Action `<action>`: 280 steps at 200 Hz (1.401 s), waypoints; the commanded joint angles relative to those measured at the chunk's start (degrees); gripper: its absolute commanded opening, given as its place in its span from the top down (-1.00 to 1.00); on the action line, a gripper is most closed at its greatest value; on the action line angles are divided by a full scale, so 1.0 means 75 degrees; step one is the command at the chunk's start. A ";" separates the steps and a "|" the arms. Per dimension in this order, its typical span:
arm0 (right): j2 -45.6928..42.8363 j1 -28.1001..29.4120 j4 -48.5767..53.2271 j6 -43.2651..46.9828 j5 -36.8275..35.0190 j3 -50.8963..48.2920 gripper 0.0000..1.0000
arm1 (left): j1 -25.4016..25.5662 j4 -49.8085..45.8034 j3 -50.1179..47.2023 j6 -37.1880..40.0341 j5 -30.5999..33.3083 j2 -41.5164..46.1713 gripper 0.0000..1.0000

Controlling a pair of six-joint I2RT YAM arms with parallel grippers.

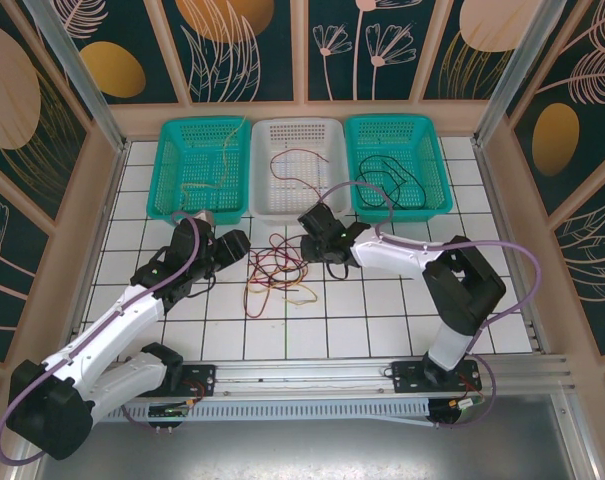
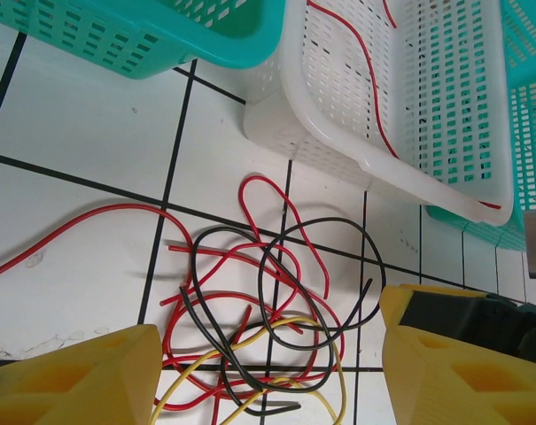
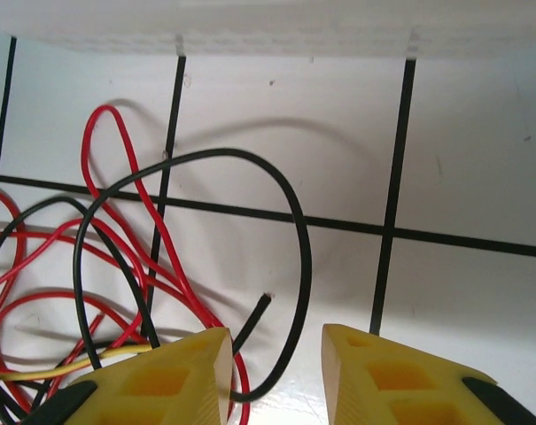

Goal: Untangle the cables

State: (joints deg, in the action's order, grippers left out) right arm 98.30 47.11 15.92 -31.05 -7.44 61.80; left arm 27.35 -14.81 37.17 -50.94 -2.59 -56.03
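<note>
Glossy plastic-sheathed cables (image 2: 264,283), matt perforated plastic basket (image 2: 383,168), smooth white table (image 2: 81,115).

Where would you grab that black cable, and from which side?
Grip the black cable on its wide outer loop, which lies alone on bare tile, clear of the red strands. Come straight down from the right side of the pile, jaws astride the strand; its free end sits nearby, so it may slide out.
</note>
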 commanded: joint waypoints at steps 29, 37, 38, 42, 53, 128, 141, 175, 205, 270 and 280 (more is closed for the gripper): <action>0.0124 -0.0068 -0.0656 -0.0251 0.0301 -0.0347 0.51 | -0.0050 0.0250 0.0083 -0.0059 -0.0170 0.0056 -0.31; 0.0125 -0.0071 -0.0690 -0.0277 0.0301 -0.0393 0.52 | -0.0050 0.0252 0.0082 -0.0059 -0.0182 0.0064 -0.30; 0.0124 -0.0077 -0.0692 -0.0283 0.0301 -0.0391 0.53 | -0.0055 0.0252 0.0077 -0.0062 -0.0182 0.0064 -0.30; 0.0124 -0.0082 -0.0713 -0.0290 0.0301 -0.0419 0.54 | -0.0048 0.0261 0.0083 -0.0053 -0.0182 0.0064 -0.30; 0.0124 -0.0081 -0.0740 -0.0332 0.0293 -0.0468 0.55 | -0.0056 0.0274 0.0078 -0.0056 -0.0202 0.0064 -0.30; -0.0463 0.0032 -0.0770 -0.0932 -0.0261 -0.0980 0.47 | -0.0050 0.0357 0.0013 -0.0055 -0.0252 0.0065 -0.29; -0.0475 0.0035 -0.0816 -0.1049 -0.0297 -0.1088 0.46 | -0.0056 0.0380 -0.0010 -0.0066 -0.0264 0.0053 -0.29; -0.0337 0.0023 -0.1187 -0.0887 0.0107 -0.1080 0.36 | -0.0055 0.0387 -0.0021 -0.0068 -0.0299 0.0076 -0.29; -0.0187 -0.0067 -0.1557 -0.0791 0.0534 -0.1072 0.32 | -0.0060 0.0369 -0.0034 -0.0054 -0.0287 0.0100 -0.28; -0.0226 -0.0223 -0.1805 -0.0966 0.0807 -0.1314 0.52 | -0.0061 0.0427 -0.0021 -0.0059 -0.0299 0.0100 -0.28; -0.0190 -0.0233 -0.1801 -0.0996 0.0827 -0.1326 0.52 | -0.0061 0.0445 -0.0024 -0.0054 -0.0320 0.0077 -0.28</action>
State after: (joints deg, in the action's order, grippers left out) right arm 96.68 45.78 3.29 -37.93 -1.67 52.64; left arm 27.31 -13.06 37.17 -50.94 -4.08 -55.88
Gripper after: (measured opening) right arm 0.240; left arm 0.642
